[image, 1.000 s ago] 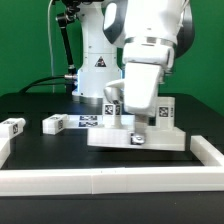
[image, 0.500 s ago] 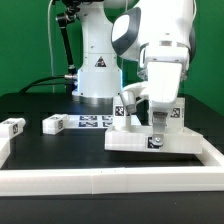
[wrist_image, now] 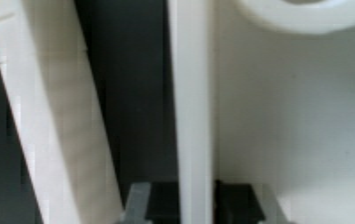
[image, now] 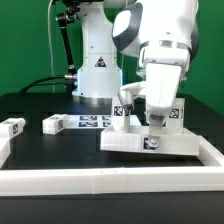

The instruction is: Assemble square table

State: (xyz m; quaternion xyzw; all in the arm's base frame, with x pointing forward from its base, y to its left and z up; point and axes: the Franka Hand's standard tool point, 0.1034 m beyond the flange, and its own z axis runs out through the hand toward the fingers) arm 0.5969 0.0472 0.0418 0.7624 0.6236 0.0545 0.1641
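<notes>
Since half a second ago the hand [image: 153, 126] and the square table slab [image: 120, 142] have slid together a little toward the exterior view's left, after a larger shift to the exterior view's right in the half second before that. The two legs on the slab have travelled with it. The hand points down at a slant at the slab's near edge. Its fingers [wrist_image: 147, 203] are pressed almost together and pinch the thin raised rim [wrist_image: 188, 100], which in the wrist view runs as a narrow white strip straight between them [wrist_image: 190, 205]. Beside the rim in that view lies the slab's broad flat face [wrist_image: 298, 120]. On the rim's other side, across a dark gap, is a long white piece that I cannot identify from there. The slab lies flat on the black table [image: 70, 150], in the part toward the exterior view's right, with a small tag on its near wall just below the hand. One upright leg [image: 122, 113] rises from it on the exterior view's left of the hand and a second upright leg [image: 176, 112] on the other side, both tagged. The marker board [image: 90, 122] lies flat in front of the robot's base. Farther to the exterior view's left, well apart from the slab, lie one loose leg [image: 53, 124] and another loose leg [image: 12, 127]. The white border rail [image: 100, 180] runs along the near edge of the table.
</notes>
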